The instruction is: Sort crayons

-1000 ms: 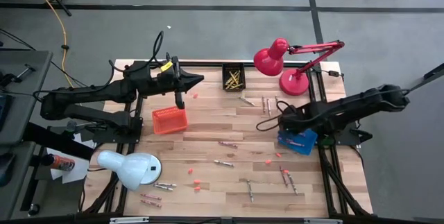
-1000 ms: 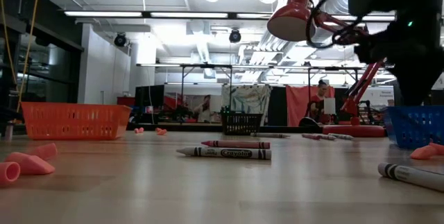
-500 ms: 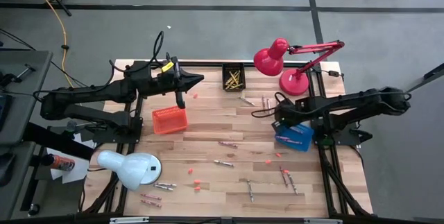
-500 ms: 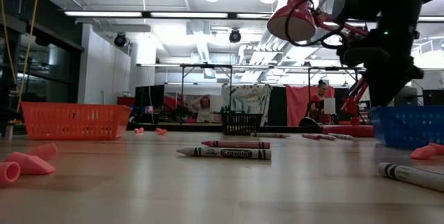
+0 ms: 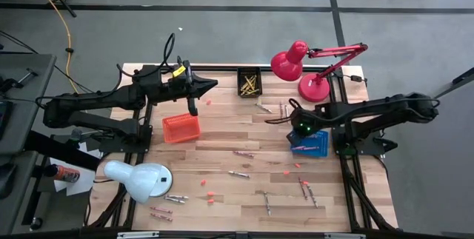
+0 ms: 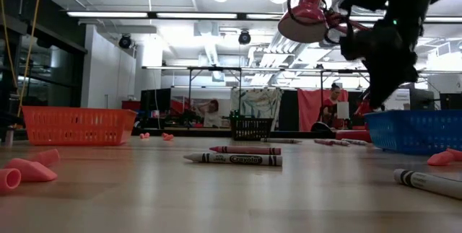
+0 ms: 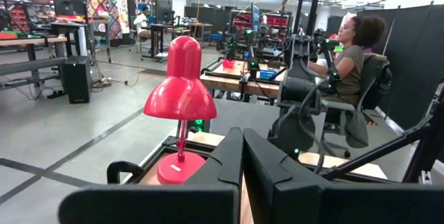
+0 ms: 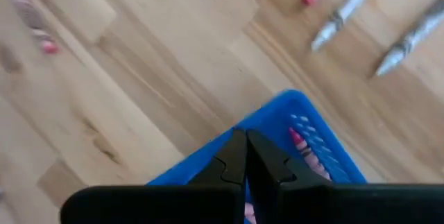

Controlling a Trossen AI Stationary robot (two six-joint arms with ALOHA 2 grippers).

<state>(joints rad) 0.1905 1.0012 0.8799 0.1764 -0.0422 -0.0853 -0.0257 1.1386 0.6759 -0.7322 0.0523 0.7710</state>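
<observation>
Beside the blue basket (image 5: 309, 143), right claw (image 5: 296, 131) hanging clenched and empty, grey crayons (image 8: 355, 3) lying ahead on the bench (image 5: 222, 132), left claw (image 5: 213, 84) waiting clenched, well apart.

Robotics lab: rows of workbenches (image 7: 229, 71), robot rigs, ceiling strip lights (image 6: 130, 14).

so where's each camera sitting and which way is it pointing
high: above, straight down on the table; both arms, left gripper, right gripper.
low: table height, level across crayons into the room; right arm above.
left wrist: past shut fingers at the red lamp and a seated person.
right wrist: down past shut fingers at the blue basket.
shared: blue basket in high, low and right wrist.
</observation>
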